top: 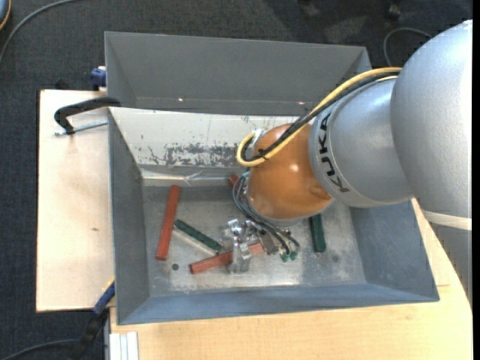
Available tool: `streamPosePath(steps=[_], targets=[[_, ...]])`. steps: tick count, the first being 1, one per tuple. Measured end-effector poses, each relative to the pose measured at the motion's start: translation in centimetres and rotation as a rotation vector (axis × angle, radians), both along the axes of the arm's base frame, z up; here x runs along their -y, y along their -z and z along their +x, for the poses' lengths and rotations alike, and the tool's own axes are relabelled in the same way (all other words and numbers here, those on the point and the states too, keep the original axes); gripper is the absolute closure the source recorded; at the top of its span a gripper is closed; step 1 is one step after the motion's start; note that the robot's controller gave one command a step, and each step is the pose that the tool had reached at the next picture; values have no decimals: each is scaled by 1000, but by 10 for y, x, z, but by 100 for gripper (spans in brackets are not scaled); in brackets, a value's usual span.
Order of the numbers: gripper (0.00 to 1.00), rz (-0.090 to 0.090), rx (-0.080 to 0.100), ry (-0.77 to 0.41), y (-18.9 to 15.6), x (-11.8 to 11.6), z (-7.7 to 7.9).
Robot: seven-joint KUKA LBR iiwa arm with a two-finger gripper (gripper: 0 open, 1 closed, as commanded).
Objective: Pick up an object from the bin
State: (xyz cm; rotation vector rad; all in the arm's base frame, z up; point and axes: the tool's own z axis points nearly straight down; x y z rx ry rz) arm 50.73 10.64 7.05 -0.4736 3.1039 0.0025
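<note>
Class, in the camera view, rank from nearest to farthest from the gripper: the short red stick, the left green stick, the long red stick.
1. short red stick, at the gripper
2. left green stick, just left
3. long red stick, far left

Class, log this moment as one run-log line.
gripper: low over bin floor | nearest: short red stick, dark green stick to its left | grasp: cannot tell

place: robotics lab | KUKA arm (420, 126) is hanging over metal bin (225, 73) | cables (56, 4) are trailing across dark carpet (187, 6)
</note>
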Motion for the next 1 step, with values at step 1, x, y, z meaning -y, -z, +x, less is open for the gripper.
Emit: streamPosePath(steps=[1], targets=[[100,3,13,1,-158,-28,16]])
